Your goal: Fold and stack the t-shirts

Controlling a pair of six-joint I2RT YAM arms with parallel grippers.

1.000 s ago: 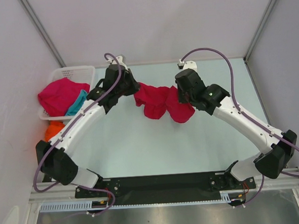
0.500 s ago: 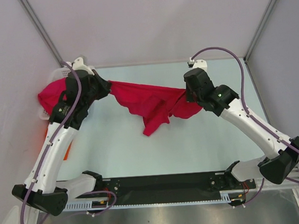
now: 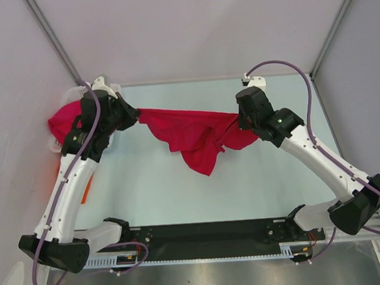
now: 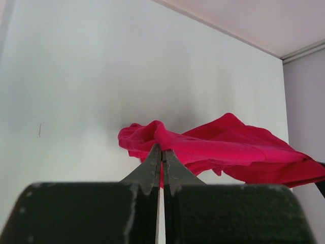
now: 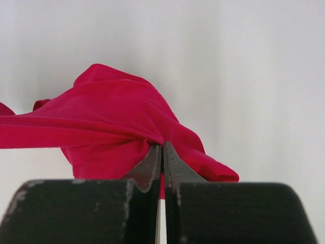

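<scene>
A crimson t-shirt (image 3: 189, 126) hangs stretched in the air between my two grippers, its loose middle drooping to a point toward the table. My left gripper (image 3: 135, 114) is shut on the shirt's left end and my right gripper (image 3: 239, 119) is shut on its right end. In the left wrist view the closed left gripper (image 4: 162, 150) pinches a fold of the red cloth (image 4: 228, 145). The right wrist view shows the right gripper (image 5: 162, 147) closed on bunched red cloth (image 5: 111, 117). A second crimson t-shirt (image 3: 63, 121) lies heaped at the left, partly behind my left arm.
A white lattice basket (image 3: 71, 93) sits at the far left, mostly hidden by the left arm and the heaped shirt. A sliver of orange cloth (image 3: 84, 191) shows beside the left forearm. Grey walls enclose the pale table (image 3: 180, 195) on three sides.
My left arm swung out to the left and the right gripper drew slightly right, pulling the bunched red shirt out into a wide span. Its hanging middle has since dropped a little.
</scene>
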